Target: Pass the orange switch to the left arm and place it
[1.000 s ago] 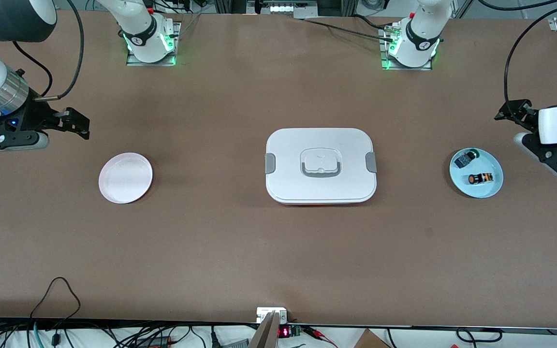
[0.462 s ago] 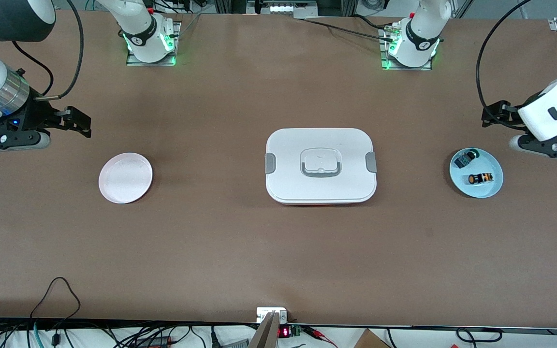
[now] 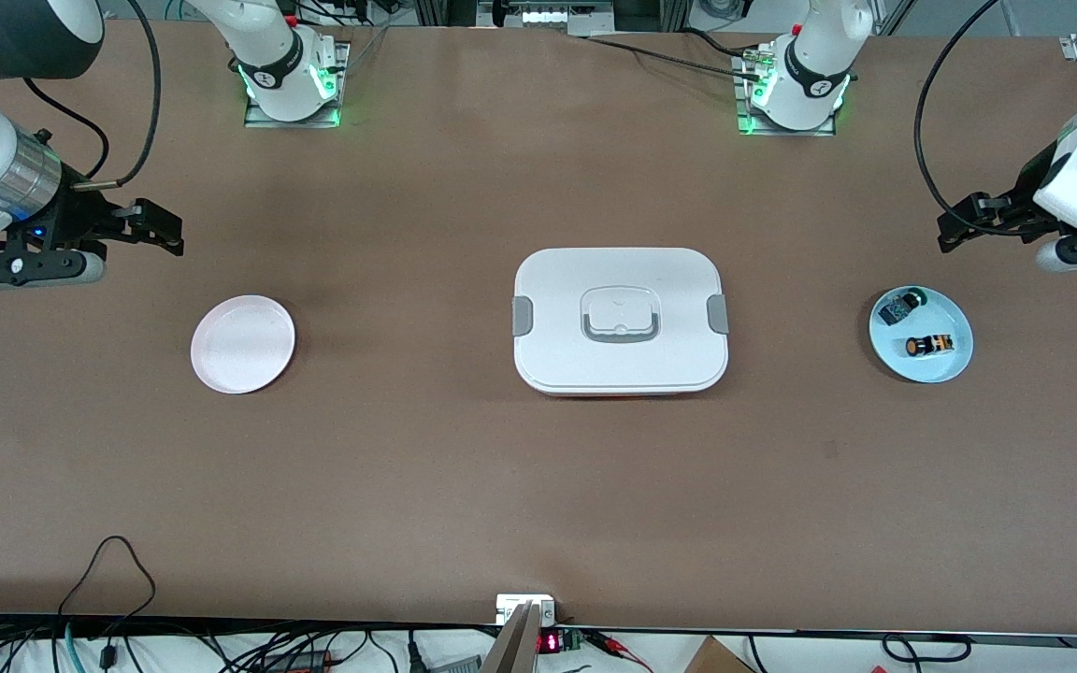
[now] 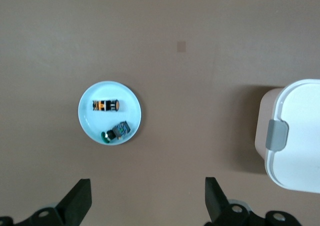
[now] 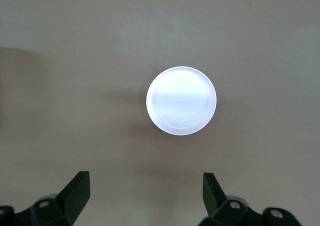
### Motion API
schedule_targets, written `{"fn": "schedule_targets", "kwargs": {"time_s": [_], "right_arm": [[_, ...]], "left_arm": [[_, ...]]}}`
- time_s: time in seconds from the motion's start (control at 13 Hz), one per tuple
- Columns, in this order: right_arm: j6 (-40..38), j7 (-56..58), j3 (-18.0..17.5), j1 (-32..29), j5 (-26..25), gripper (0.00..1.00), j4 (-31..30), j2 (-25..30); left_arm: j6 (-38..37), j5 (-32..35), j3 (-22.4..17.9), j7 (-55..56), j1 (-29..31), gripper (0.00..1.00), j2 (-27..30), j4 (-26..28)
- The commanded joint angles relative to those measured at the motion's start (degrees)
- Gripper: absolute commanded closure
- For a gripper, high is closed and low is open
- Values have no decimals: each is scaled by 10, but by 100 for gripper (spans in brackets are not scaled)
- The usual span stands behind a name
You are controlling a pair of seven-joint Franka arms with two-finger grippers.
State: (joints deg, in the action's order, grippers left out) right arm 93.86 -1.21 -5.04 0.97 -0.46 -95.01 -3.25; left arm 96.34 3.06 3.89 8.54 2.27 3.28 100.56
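Meanwhile both jaws gape wide and empty, the orange switch lying on its blue plate.

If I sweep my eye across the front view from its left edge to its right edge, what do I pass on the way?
Right gripper → pink plate → white box → blue plate holding the orange switch and a green-capped part → left gripper.

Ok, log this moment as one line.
left pincer open over table | right pincer open, waiting | switch on blue plate | box shut
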Motion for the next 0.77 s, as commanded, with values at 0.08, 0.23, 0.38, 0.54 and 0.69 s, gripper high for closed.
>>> {"fn": "schedule_targets", "kwargs": {"time_s": [0.08,0.23,0.38,0.54,0.69], "right_arm": [[-13,-8,-1,-2,8,0,12,-3],[-13,-8,-1,-1,8,0,12,-3],[-12,-8,-1,-2,8,0,12,-3],[-10,-8,-1,-2,8,0,12,-3],[-10,-8,-1,-2,8,0,12,-3]], "left_arm": [[23,-5,-15,-8,-22,0,34,45],[-11,-4,-11,-18,-20,0,14,19],[-12,-4,-10,-18,-19,0,8,14],[-12,-9,-10,-18,-18,0,7,13],[-10,-11,-10,-18,-17,0,4,10]]}}
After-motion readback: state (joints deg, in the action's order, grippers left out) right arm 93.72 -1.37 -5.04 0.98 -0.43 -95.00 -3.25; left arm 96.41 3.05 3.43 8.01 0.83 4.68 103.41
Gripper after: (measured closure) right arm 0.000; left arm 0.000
